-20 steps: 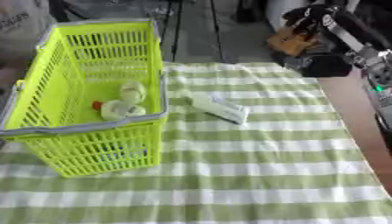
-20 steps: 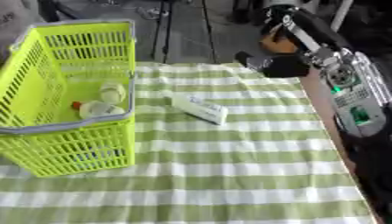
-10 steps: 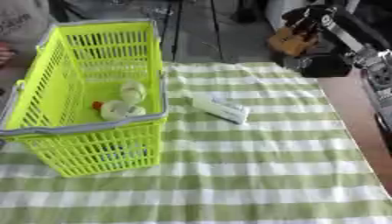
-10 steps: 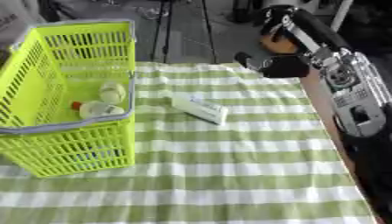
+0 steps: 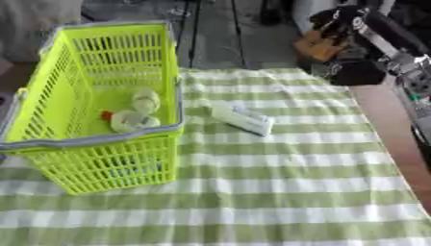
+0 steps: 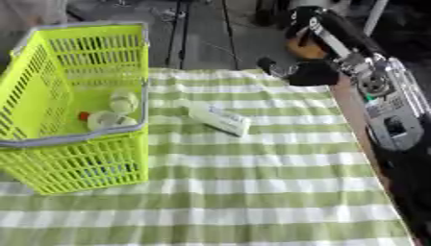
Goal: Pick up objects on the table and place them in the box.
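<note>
- White tube (image 6: 219, 119) centre, print unreadable, just right of basket (image 5: 166, 77).
- Right hand (image 6: 308, 73) upper right at cloth (image 5: 278, 192) edge; fingers: can't tell.
- Lower cloth open.

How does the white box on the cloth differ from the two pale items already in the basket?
The white box is long, flat-sided and lies slantwise on the striped cloth, outside the basket and just to its right. The two pale items look rounded; one shows a red end, and both rest on the basket's floor. The box has yet to be placed; those two are already in. All are small and light-coloured.
</note>
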You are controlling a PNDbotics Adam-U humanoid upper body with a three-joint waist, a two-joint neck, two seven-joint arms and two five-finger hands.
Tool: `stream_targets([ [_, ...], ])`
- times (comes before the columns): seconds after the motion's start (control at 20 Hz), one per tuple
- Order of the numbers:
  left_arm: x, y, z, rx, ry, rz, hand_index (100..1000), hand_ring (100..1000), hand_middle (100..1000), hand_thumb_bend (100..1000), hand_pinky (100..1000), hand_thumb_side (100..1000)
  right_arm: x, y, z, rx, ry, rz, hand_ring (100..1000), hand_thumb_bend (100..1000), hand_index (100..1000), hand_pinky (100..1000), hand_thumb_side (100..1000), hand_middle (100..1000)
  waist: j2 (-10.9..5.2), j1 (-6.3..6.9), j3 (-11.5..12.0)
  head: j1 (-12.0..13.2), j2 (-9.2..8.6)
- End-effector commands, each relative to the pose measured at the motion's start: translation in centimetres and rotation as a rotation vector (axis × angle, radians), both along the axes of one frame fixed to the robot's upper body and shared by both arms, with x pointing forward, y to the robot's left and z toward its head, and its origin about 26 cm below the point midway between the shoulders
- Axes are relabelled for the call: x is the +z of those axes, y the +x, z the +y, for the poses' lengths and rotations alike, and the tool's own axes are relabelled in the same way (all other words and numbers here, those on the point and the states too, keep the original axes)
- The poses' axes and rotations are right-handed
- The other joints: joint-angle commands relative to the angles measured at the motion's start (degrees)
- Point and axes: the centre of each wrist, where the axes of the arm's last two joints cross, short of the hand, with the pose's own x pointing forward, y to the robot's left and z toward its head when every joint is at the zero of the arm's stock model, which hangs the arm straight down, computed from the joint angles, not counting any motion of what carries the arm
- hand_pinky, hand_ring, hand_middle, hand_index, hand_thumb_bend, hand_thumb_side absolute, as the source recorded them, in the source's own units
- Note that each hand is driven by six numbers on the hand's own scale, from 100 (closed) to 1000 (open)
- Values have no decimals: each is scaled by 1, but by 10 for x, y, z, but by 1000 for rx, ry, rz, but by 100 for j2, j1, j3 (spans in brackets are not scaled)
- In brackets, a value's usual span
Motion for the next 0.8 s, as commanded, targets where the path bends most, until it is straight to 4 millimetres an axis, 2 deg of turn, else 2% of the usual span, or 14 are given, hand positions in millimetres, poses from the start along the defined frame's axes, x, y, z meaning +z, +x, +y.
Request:
stream_targets([
  [0.05, 8, -2, 0, -9, 19, -23, 801, 1000, 881, 260, 717, 862, 6, 10, 0, -13, -38, 12, 706, 532, 871, 601, 462, 738, -100, 13, -6, -29, 21],
  [0.25, 8, -2, 0, -10, 21, -21, 801, 1000, 882, 261, 718, 864, -4, 28, 2, -34, -68, 74, 708, 528, 870, 608, 490, 740, -100, 11, 8, -46, 27],
  [0.5, 7, -2, -1, -18, 27, -11, 801, 1000, 883, 260, 718, 868, -26, 61, 7, -58, -176, 236, 718, 528, 868, 621, 512, 750, -62, -20, 103, -80, 47],
  [0.8, 6, -2, -2, -23, 33, -8, 801, 1000, 883, 258, 718, 872, -39, 77, 7, -74, -243, 329, 727, 538, 867, 637, 524, 763, 5, -45, 235, -111, 16],
])
